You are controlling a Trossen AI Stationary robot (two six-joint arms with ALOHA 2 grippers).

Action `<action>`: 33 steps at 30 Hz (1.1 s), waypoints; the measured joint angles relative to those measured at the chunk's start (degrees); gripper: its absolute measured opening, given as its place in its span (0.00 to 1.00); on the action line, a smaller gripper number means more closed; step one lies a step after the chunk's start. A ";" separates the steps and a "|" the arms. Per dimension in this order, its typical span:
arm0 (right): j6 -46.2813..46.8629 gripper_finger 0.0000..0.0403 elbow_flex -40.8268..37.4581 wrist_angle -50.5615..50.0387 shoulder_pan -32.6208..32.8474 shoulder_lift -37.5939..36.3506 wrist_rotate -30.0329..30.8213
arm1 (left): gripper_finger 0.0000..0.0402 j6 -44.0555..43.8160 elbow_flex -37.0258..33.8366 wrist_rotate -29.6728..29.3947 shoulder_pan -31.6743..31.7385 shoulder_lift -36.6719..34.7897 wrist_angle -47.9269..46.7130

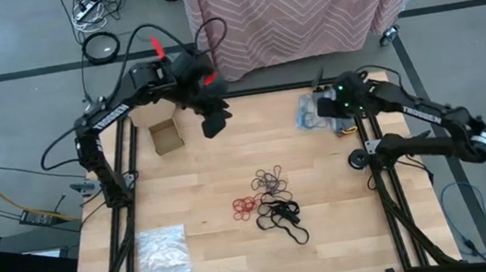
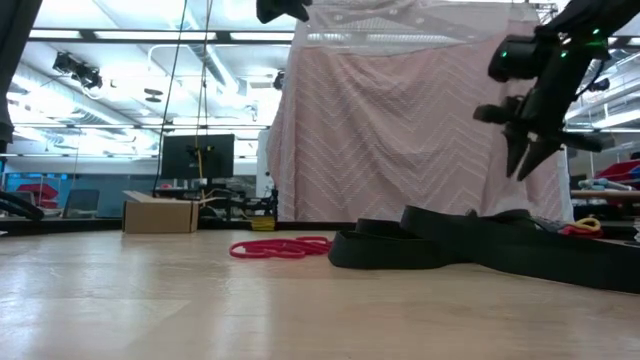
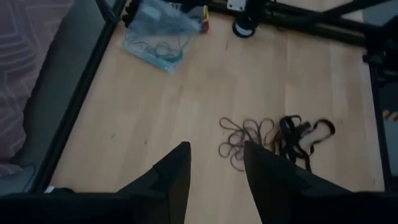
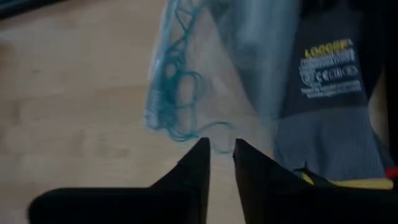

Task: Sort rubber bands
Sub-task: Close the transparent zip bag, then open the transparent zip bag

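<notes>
Loose rubber bands lie on the wooden table's middle: tan-brown ones point(image 1: 272, 181), red ones point(image 1: 244, 207) and larger black ones point(image 1: 283, 217). They also show in the low view, red point(image 2: 280, 247) and black point(image 2: 400, 250). A clear bag with blue-teal bands point(image 4: 180, 93) lies at the far right point(image 1: 307, 114). My left gripper point(image 3: 214, 168) is open and empty, high above the table's far left part point(image 1: 213, 121). My right gripper point(image 4: 221, 152) hovers over the bag's near edge point(image 1: 321, 108), fingers pointing down point(image 2: 527, 155), a narrow gap between them, holding nothing.
A small cardboard box point(image 1: 166, 136) stands at the far left. A clear crinkly bag point(image 1: 163, 253) lies at the near left. A grey glove point(image 4: 323, 93) lies beside the bag with teal bands. A patterned pink cloth point(image 1: 302, 8) hangs beyond the far edge.
</notes>
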 joint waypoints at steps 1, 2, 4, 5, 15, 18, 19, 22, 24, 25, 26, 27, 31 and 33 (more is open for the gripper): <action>-1.12 0.24 0.00 0.65 0.00 -1.00 -0.16 | 0.39 -0.99 0.00 -0.58 -0.11 0.00 0.25; -1.77 0.27 0.00 1.25 0.01 -1.69 -0.26 | 0.39 -1.84 0.00 -1.04 -0.16 0.00 0.34; -3.16 0.33 0.00 3.27 0.02 -2.76 -1.36 | 0.39 -3.73 0.00 -2.00 -0.60 -0.02 0.38; -4.51 0.35 0.00 5.18 0.01 -3.01 -3.17 | 0.39 -3.96 0.00 -2.34 -0.83 -0.02 0.56; -4.93 0.43 -0.02 27.14 9.58 -3.19 -20.77 | 0.39 -2.95 0.02 -4.74 -5.84 2.60 7.99; -5.34 0.39 -0.02 33.05 14.37 -1.61 -18.56 | 0.39 -1.04 -0.04 -5.83 -7.10 2.99 8.40; -5.22 0.38 -0.02 33.83 15.72 -0.88 -18.06 | 0.39 -0.45 -0.66 -6.11 -7.44 2.99 8.67; -2.69 0.34 0.07 35.09 19.63 1.68 -17.75 | 0.39 1.82 -2.97 -6.91 -8.15 2.26 8.90; -1.50 0.31 0.72 35.02 22.54 3.47 -17.78 | 0.39 3.09 -5.41 -6.58 -8.63 1.07 9.13; -1.31 0.30 1.22 35.02 24.03 4.35 -17.73 | 0.39 3.78 -7.06 -6.19 -8.86 0.14 9.13; -1.29 0.29 1.91 35.14 25.58 5.25 -17.62 | 0.39 4.37 -9.06 -5.78 -9.00 -1.13 9.39; -1.27 0.28 2.70 35.17 27.05 6.23 -17.02 | 0.39 4.97 -11.47 -4.98 -9.06 -2.35 10.11; -1.59 0.24 6.23 35.29 32.73 10.37 -13.78 | 0.39 3.61 -25.99 -3.45 -9.06 -10.20 16.56; -2.80 0.23 7.91 35.08 35.23 12.60 -13.26 | 0.39 0.23 -35.01 -2.77 -9.06 -15.22 21.79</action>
